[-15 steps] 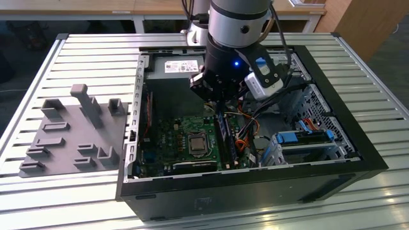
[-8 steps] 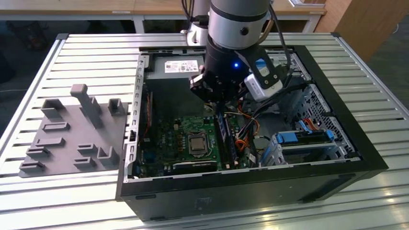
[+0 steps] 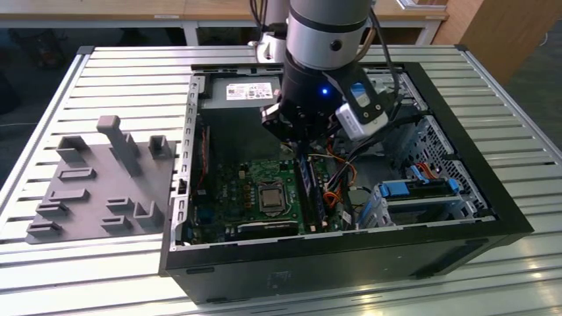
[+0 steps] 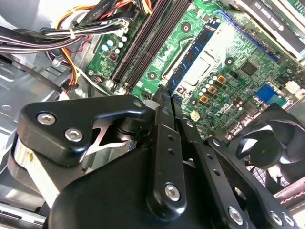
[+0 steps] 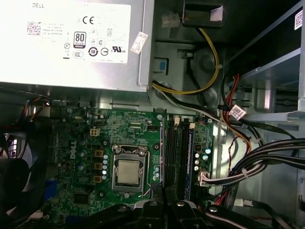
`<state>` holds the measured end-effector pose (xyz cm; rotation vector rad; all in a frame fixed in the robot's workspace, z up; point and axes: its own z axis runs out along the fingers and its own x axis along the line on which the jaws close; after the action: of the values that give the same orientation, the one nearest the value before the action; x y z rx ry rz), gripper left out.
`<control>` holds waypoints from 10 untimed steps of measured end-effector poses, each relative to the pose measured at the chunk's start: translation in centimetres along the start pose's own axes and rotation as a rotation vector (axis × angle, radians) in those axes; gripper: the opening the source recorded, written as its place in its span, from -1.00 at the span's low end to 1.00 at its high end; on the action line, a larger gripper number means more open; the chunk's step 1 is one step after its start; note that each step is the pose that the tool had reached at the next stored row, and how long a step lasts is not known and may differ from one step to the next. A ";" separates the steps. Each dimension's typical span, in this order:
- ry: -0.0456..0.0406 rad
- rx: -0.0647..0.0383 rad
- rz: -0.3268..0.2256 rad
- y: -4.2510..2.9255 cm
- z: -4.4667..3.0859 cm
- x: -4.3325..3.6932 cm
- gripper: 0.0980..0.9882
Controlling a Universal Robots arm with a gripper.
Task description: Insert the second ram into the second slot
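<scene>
Computer case (image 3: 333, 270) lay open on the slatted desk (image 3: 114, 72), mid-frame in the exterior view. Over its motherboard (image 3: 235, 191) the gripper (image 3: 303, 145) was clenched on the second ram (image 3: 306, 187), which stood on edge just beside the CPU socket (image 3: 268, 196) at frame centre.

Slatted metal counter (image 3: 123, 72), two loads.
An open black computer case (image 3: 333, 263) sits toward the exterior view's right; a grey fixture plate (image 3: 88, 227) with upright blocks lies just beside it, toward the exterior view's left.
</scene>
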<state>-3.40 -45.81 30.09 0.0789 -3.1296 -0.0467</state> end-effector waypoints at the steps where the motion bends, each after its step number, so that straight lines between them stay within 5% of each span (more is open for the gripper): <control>1: 0.0001 0.000 0.000 0.00 0.06 0.00 -0.91; 10: 0.0000 0.000 0.000 -0.03 1.07 -0.01 -0.91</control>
<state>-3.39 -45.82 29.03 0.0790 -3.1296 -0.0464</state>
